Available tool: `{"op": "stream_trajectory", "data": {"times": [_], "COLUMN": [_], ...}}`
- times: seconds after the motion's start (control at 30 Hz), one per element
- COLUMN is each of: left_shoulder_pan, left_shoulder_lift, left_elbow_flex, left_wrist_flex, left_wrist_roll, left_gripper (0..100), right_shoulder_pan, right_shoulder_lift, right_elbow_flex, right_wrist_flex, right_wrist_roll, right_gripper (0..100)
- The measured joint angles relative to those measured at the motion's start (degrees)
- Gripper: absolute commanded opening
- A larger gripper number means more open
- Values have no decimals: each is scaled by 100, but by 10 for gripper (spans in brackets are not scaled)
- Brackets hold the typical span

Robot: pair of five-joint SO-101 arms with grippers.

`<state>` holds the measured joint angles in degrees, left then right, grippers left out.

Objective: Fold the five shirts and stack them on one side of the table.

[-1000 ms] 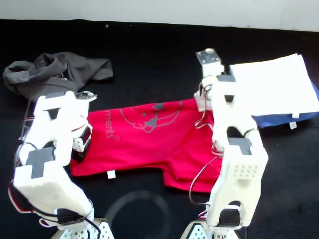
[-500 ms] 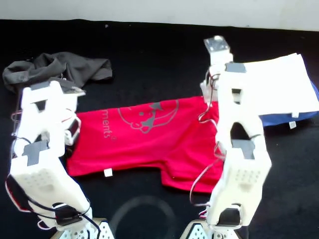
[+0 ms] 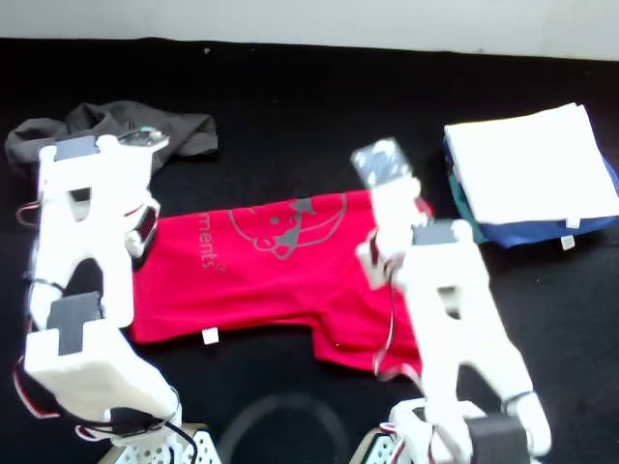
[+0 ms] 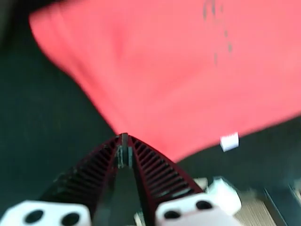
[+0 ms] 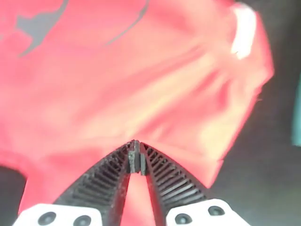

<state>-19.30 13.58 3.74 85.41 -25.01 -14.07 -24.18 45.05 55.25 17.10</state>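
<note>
Red shirt (image 3: 261,266) spread flat at the middle of the desk (image 3: 290,87); both hands pressed together.
High view: left arm (image 3: 87,242) stands bent over the shirt's left edge, and right arm (image 3: 435,290) leans across its right part. The shirt lies print up between a crumpled grey shirt (image 3: 116,135) and a folded stack (image 3: 527,174) topped in white. Left wrist view: left hand (image 4: 123,150) has its fingertips meeting, nothing between them, over bare desk just beside the shirt's edge. Right wrist view: right hand (image 5: 135,160) closed likewise, above wrinkled red cloth.
</note>
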Motion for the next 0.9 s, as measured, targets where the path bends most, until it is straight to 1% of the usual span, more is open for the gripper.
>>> {"op": "stream_trajectory", "data": {"times": [0.07,0.13,0.2,0.3,0.43,0.57,0.8,0.9], "left_shoulder_pan": [132,229,290,299,290,202,149,149], "left_shoulder_lift": [431,923,1451,2189,2963,3640,4519,4686], "left_elbow_flex": [-229,-598,-1046,-1829,-2866,-3771,-4941,-5204], "left_wrist_flex": [-246,-316,-325,-88,334,659,1231,1336], "left_wrist_roll": [281,527,774,897,949,1046,1046,1046], "left_gripper": [8,8,8,8,8,8,8,8], "right_shoulder_pan": [-246,-510,-668,-730,-756,-905,-1969,-2092], "right_shoulder_lift": [-334,-492,-545,-554,-642,-686,-756,-765], "right_elbow_flex": [721,1327,1776,2163,2409,2453,2453,2453], "right_wrist_flex": [-246,-501,-730,-976,-1231,-1240,-879,-844], "right_wrist_roll": [0,0,0,0,0,0,0,0], "right_gripper": [6,6,6,6,6,6,6,6]}}
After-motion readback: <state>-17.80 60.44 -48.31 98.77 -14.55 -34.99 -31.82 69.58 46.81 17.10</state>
